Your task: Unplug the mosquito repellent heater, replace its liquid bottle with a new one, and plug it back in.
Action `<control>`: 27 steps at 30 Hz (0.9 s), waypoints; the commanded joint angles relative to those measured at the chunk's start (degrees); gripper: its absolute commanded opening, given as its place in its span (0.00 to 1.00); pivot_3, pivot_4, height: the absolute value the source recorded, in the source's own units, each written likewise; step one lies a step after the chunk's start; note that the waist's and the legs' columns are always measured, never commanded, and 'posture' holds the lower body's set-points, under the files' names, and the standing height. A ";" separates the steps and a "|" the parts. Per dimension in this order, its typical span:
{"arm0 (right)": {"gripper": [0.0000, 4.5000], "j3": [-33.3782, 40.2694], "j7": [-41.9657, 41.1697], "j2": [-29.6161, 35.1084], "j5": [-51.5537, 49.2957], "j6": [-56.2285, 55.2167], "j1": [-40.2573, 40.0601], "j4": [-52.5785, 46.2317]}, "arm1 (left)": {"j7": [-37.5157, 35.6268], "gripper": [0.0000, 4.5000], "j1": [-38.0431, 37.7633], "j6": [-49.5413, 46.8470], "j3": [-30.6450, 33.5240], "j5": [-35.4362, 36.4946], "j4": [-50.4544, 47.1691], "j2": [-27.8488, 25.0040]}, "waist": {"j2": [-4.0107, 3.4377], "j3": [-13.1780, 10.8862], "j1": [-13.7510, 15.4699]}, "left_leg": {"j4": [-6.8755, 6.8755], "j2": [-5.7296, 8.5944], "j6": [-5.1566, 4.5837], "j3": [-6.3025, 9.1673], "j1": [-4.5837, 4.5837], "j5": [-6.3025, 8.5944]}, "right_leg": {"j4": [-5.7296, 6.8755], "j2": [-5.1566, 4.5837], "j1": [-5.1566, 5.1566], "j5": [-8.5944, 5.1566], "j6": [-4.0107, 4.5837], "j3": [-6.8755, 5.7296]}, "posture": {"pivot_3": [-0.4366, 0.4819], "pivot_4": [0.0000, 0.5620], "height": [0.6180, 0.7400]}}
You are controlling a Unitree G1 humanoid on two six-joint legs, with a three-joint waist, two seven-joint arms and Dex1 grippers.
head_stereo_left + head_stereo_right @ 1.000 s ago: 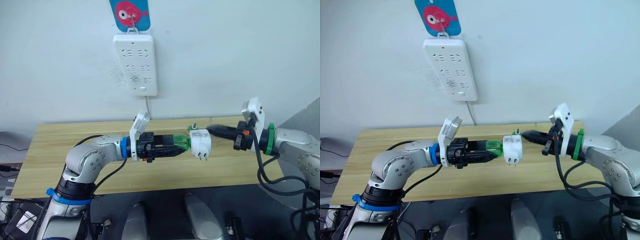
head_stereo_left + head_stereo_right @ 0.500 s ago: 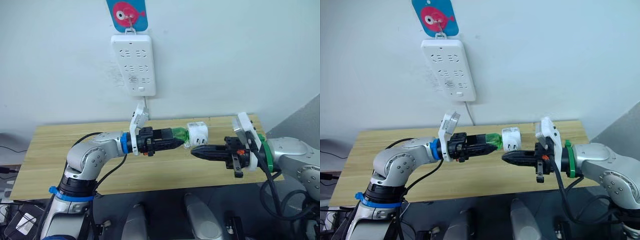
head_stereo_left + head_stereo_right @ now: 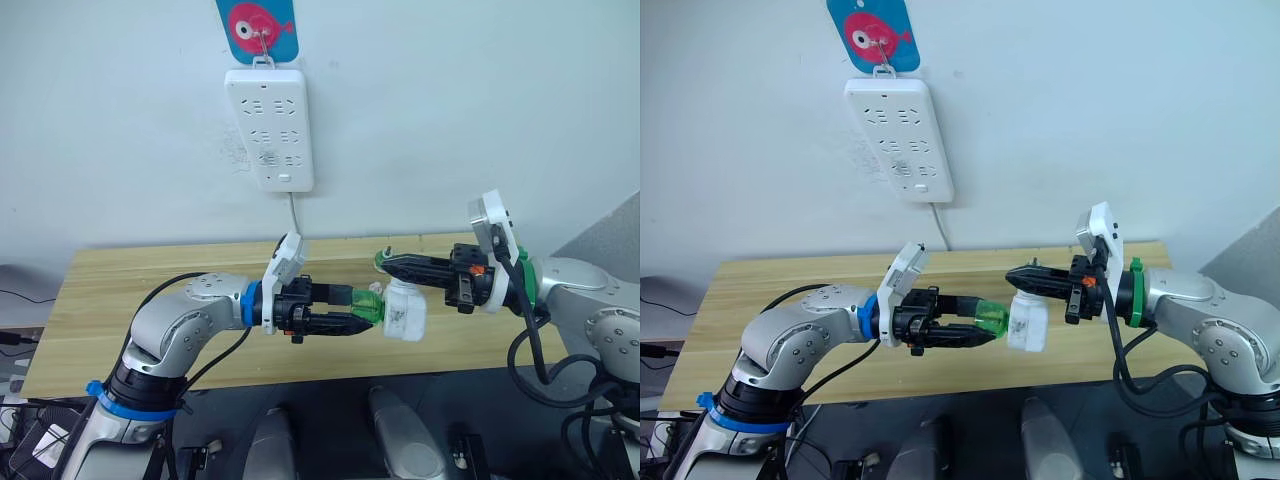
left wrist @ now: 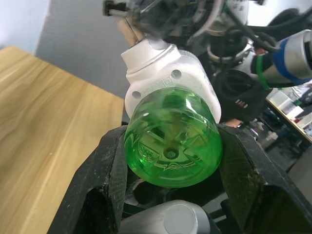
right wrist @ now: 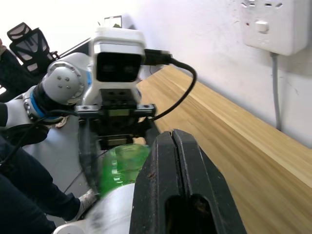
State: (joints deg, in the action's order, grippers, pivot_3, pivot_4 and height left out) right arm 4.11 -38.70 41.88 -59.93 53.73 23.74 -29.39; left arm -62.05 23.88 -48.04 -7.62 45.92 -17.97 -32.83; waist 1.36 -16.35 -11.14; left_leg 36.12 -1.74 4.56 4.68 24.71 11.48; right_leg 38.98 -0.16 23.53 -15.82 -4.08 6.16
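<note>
So my left gripper (image 3: pixel 368 311) is clamped on the green liquid bottle (image 4: pixel 171 142), one finger each side, holding it up over the front edge of the wooden table (image 3: pixel 150 310). The white mosquito repellent heater (image 3: pixel 404 309) sits on the bottle's far end. My right gripper (image 3: pixel 386 263) has its fingers pressed together, tips resting on top of the heater. The power strip (image 3: pixel 271 128) hangs on the wall behind

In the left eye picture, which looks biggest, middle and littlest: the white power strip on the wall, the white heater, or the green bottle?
1. The power strip looks biggest.
2. The mosquito repellent heater comes next.
3. The green liquid bottle looks littlest, though the left gripper hides part of it.
</note>
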 commanded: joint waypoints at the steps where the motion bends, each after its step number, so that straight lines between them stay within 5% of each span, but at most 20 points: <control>1: 0.00 0.43 -0.05 0.55 1.79 -0.67 0.08 0.42 | -1.92 0.52 0.39 0.14 0.67 2.67 -3.63 -0.14 | 0.00 0.00 0.00 | 0.00 0.00 0.00 0.00 0.00 0.00 | 0.00 0.00 0.00 0.00 0.00 0.00 | 0.16 0.43 1.00; 16: 0.00 6.36 6.48 -4.10 -2.13 0.92 3.32 2.71 | 0.89 0.52 -0.25 -0.31 2.08 1.60 -0.14 0.29 | 0.00 0.00 -0.02 | 0.00 0.00 0.00 0.00 0.00 0.00 | 0.01 0.00 0.00 0.00 0.01 0.00 | 0.16 0.44 1.00; 21: 0.00 11.87 6.18 0.45 -6.64 4.80 2.12 5.32 | 5.11 0.52 -0.13 5.52 4.24 -2.33 2.40 3.08 | 0.00 0.00 0.34 | 0.00 0.02 0.00 0.00 0.02 0.00 | 0.00 -0.03 0.00 0.01 0.01 0.00 | 0.15 0.44 1.00; 27: 0.44 14.40 1.80 5.45 -7.36 6.86 -7.19 5.84 | 7.45 0.52 -0.58 4.19 6.17 0.11 2.22 5.33 | 0.01 0.01 0.34 | -0.01 0.01 -0.01 0.02 0.02 0.00 | 0.00 -0.01 0.00 0.01 0.01 -0.03 | 0.16 0.44 1.00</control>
State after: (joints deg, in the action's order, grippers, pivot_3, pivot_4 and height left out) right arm 16.44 -35.69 46.96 -65.44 60.37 17.56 -22.97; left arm -55.24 23.02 -43.44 -3.06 43.25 -13.87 -28.30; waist 1.37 -16.34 -10.80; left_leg 36.12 -1.72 4.56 4.69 24.73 11.49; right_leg 38.98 -0.17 23.53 -15.81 -4.07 6.14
